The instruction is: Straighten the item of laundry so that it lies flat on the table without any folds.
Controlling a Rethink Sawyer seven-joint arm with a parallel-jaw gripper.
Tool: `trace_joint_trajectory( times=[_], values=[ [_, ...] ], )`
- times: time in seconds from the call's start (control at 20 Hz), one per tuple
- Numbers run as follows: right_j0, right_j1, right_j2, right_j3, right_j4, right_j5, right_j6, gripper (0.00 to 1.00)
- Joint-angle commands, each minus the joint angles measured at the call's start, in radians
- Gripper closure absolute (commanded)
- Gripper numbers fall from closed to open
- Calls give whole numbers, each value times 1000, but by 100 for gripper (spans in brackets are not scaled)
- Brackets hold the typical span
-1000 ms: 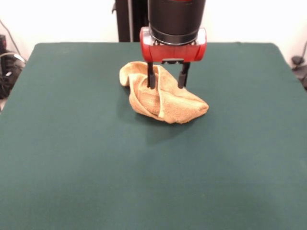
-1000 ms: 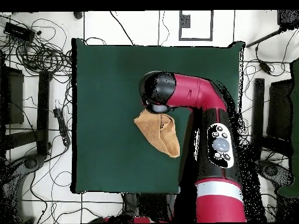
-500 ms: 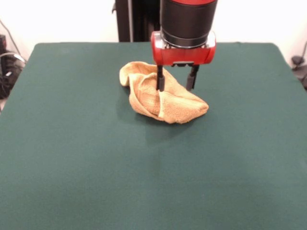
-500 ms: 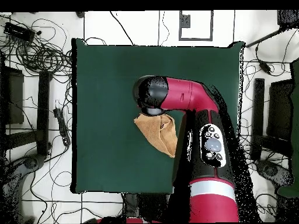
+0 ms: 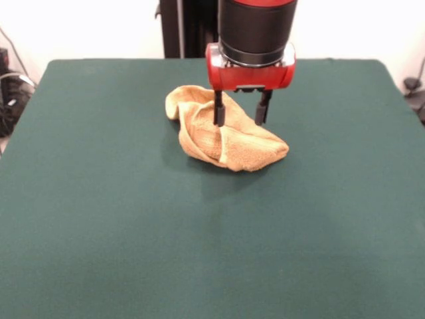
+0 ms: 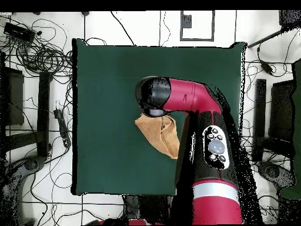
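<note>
On the table [image 5: 99,219], toward its far middle: a crumpled towel [image 5: 222,136], soft, light and limp by the look of it, best pinched at a free hemmed corner, with the gripper [image 5: 240,113], jaws apart and empty, just above its upper folds.

Red and black arm [image 6: 203,118] built of thick rounded segments. At the wrist, a glossy black cylinder ending in a bright red collar with rounded corners and a thin pale seam along its upper edge. Below the collar, a small dark mounting block, then the gripper [image 5: 239,115]: two slim black fingers [image 5: 218,109] spaced apart, each thickening slightly at the tip. From overhead, a round black joint cap beside the crimson link, then a long black panel carrying a grey circular dial and small buttons. Below that panel, a pale silver band around the red body.
</note>
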Motion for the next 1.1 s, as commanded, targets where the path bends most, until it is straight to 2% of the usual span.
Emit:
trace_joint_trajectory(
  times=[0.05,0.55,1.1],
  values=[
    [-9,45,116,61,5,16,3,0],
    [0,84,113,-23,-1,73,5,0],
    [-4,101,119,-51,-4,82,-6,0]
  ],
)
